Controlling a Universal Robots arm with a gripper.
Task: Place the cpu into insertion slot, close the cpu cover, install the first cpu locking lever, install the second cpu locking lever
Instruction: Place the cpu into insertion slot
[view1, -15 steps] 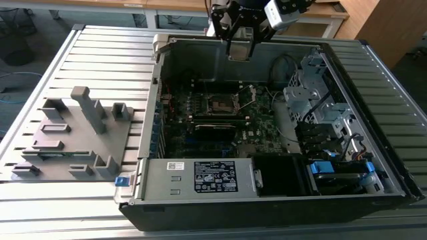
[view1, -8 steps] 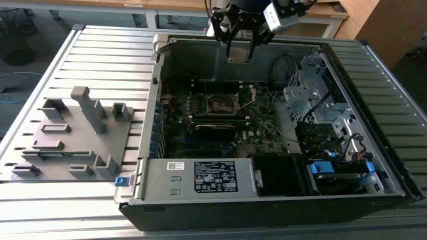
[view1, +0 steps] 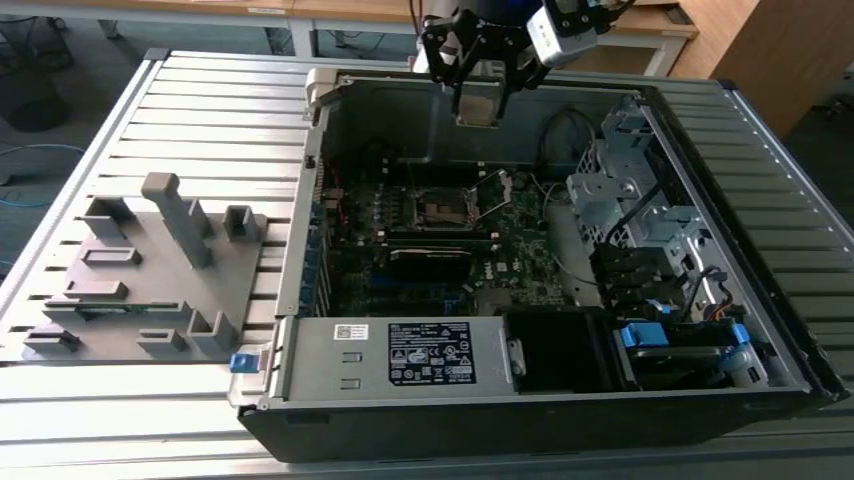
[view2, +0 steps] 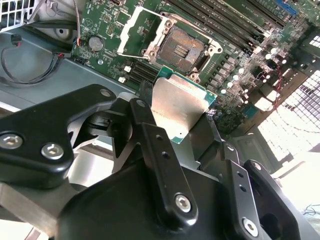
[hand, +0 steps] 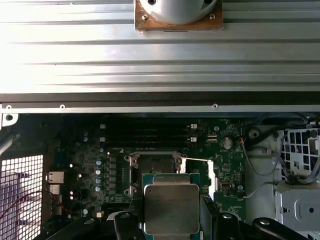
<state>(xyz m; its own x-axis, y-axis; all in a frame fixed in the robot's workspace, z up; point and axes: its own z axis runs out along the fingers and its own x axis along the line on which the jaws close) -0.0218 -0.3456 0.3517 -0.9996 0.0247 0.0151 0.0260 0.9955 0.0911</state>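
**Exterior view.** Count: one gripper (view1: 479, 98), one cpu (view1: 478, 108), one insertion slot (view1: 439, 208), one cpu cover (view1: 501, 195), one open computer case (view1: 400, 135). The gripper hangs at the upper centre of the frame, over the case wall. Its fingers are drawn in on the cpu, which shows as a pale plate between them. The insertion slot lies lower in the frame, on the motherboard (view1: 523, 268), well apart from the gripper. The cpu cover stands raised on the slot's side toward the exterior view's right. The case holds the motherboard, a drive cage (view1: 614, 190) at the exterior view's right and a labelled power supply (view1: 414, 352) along the lower edge. One grey fixture plate (view1: 134, 300) lies on the slatted table (view1: 200, 90) at the exterior view's left.

**Second wrist view.** Two fingers (view2: 145, 97) clamp the cpu (view2: 182, 107) by opposite edges, with its metal face toward the camera. The insertion slot (view2: 182, 50) lies beyond it, apart, with nothing seated in it and its contact field bare. The cpu cover (view2: 140, 32) is swung open beside the slot.

**First wrist view.** The cpu (hand: 171, 207) sits between the dark fingers (hand: 136, 212). The insertion slot (hand: 152, 167) beyond it is unoccupied. The cpu cover (hand: 211, 175) stands open just beside the slot. Long memory slots (hand: 147, 135) run beyond; their number cannot be told
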